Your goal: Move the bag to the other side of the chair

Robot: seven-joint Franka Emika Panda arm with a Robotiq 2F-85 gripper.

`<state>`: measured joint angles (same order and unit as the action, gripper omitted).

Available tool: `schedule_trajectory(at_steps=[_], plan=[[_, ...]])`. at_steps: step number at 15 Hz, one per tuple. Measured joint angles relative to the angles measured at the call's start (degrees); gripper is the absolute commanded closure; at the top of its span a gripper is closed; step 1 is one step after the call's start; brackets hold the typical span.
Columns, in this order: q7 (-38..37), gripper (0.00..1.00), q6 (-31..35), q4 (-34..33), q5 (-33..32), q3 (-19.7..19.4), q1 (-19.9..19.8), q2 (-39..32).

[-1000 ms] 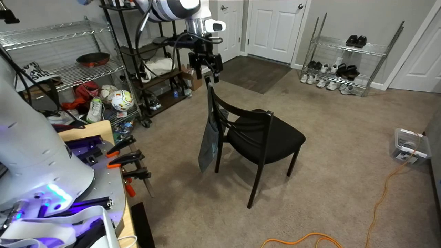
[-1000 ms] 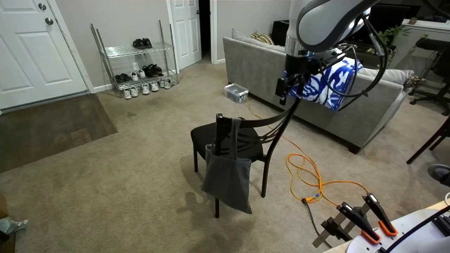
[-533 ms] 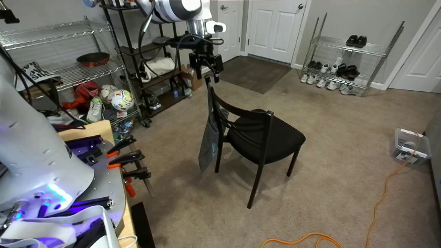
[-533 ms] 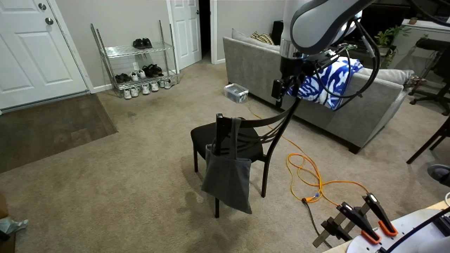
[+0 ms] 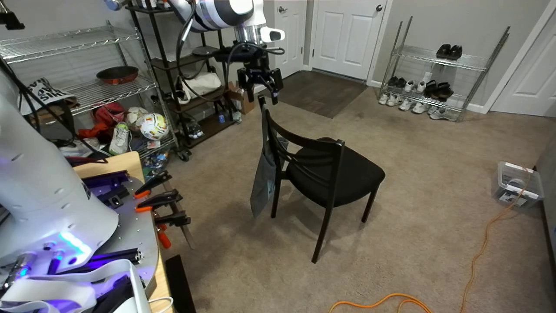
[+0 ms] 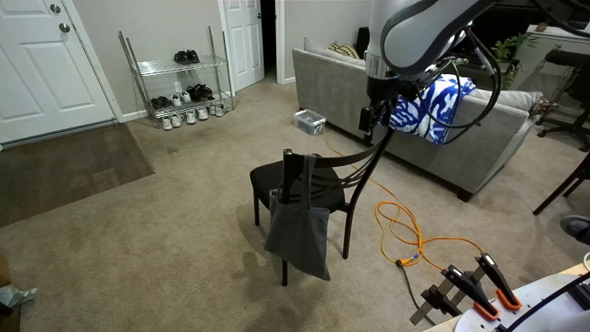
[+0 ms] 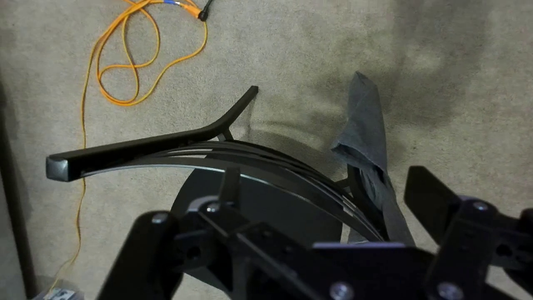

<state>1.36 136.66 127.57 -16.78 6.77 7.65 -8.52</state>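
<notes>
The grey-blue bag [image 5: 262, 184] hangs by its handles from one top corner of the chair's backrest. It also shows in an exterior view [image 6: 298, 235] and in the wrist view [image 7: 366, 118]. The print is mostly hidden. The black chair [image 5: 352, 174] stands upright on the carpet; its seat [image 6: 267, 180] and its backrest [image 7: 137, 148] show too. My gripper [image 5: 262, 94] is open and empty, above the backrest. It also shows in an exterior view [image 6: 375, 124]. In the wrist view, the jaws [image 7: 327, 179] are wide apart, one finger over the seat, the other beyond the bag's handle.
A looped orange cord [image 6: 405, 226] lies on the floor. A grey sofa [image 6: 341, 87] with a blue-white blanket [image 6: 428, 108] stands behind the chair. Wire shelving [image 5: 117, 87], a shoe rack [image 5: 443, 61] and a clear bin [image 5: 517, 184] are around. Clamps [image 5: 158, 198] stick out from the table edge.
In an exterior view my gripper has shifted a little to the left, then slightly back. The bag and chair have not moved. The gripper stays open.
</notes>
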Motion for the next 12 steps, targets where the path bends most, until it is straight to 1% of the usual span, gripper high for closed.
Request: schedule_trajectory(at_steps=[4,12], plan=[[6.81,0.00,0.07,0.00,-5.87,-0.05,0.01,-0.85],[27.07,0.00,3.67,-0.19,-7.64,0.40,0.01,-2.69]])
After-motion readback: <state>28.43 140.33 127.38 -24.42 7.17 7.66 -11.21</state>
